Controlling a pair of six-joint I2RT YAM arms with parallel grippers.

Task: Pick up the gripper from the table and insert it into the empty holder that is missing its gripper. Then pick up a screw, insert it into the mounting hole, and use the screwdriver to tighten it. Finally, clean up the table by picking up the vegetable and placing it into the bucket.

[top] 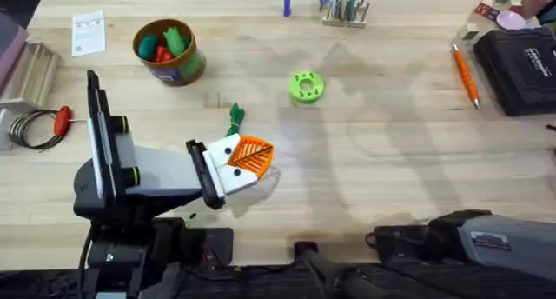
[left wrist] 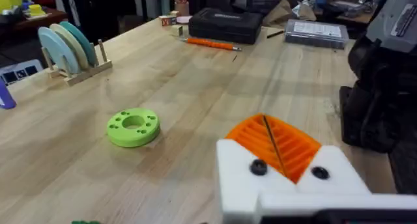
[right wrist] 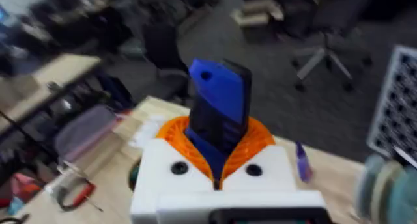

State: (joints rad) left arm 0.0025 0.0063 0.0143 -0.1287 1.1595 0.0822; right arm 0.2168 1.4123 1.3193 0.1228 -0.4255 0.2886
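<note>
step: screwdriver work judged in hand | left gripper (top: 248, 156) closed, empty, just near of vegetable (top: 235, 118) | right gripper (right wrist: 218, 149) clamped on blue-and-black block (right wrist: 218, 97) (identity unclear) | next: block to be kept in right gripper, brought over table toward left gripper

My overhead camera sits above the arm bases, looking down and forward across the table (top: 365, 186), with the lime-green disc (top: 306, 86) near the middle of its view. My left wrist camera rides low and close to the tabletop, facing past that disc (left wrist: 133, 127) toward the holder (left wrist: 70, 49) beyond it; both views share the disc and holder (top: 346, 10). My right wrist camera faces away over the table edge toward the room behind.
</note>
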